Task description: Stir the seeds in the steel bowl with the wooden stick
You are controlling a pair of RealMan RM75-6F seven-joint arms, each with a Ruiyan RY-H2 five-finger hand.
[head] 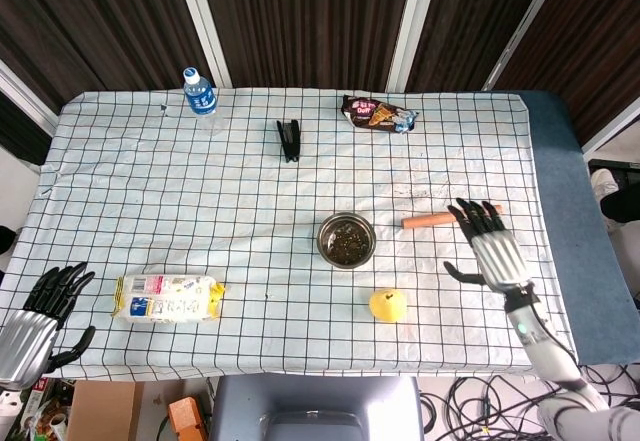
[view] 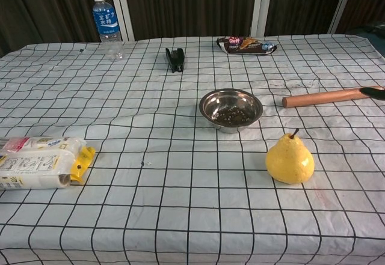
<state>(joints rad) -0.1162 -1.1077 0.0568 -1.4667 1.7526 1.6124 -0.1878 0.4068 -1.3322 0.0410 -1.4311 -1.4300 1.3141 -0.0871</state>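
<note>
Where the checked cloth runs right of centre, wooden stick (head: 440,219) lies flat on worktop (head: 150,221), roughly horizontal, near end pointing toward steel bowl (head: 346,239) but apart from it. Bowl sits upright approx mid-worktop w/ dark seeds (view: 231,114) scattered over its bottom. Right robot hand (head: 492,249) is palm-down just beside stick's far end, fingers spread wide, holding nothing; fingertips (head: 476,210) overlap the stick end in head view, contact can't be told. Chest view shows only a dark fingertip at right frame edge by the stick's far end. Yellow pear (view: 290,157) stands upright in front of bowl, nearer the robot, well apart from stick. Left robot hand (head: 38,309) hangs off worktop's near-left corner, fingers apart, empty. Snack packet w/ yellow end (head: 166,298) lies near that corner. Far side: water bottle (head: 200,91) upright at left, black clip (head: 290,140) nr middle, dark biscuit packet (head: 378,114) to its right.
</note>
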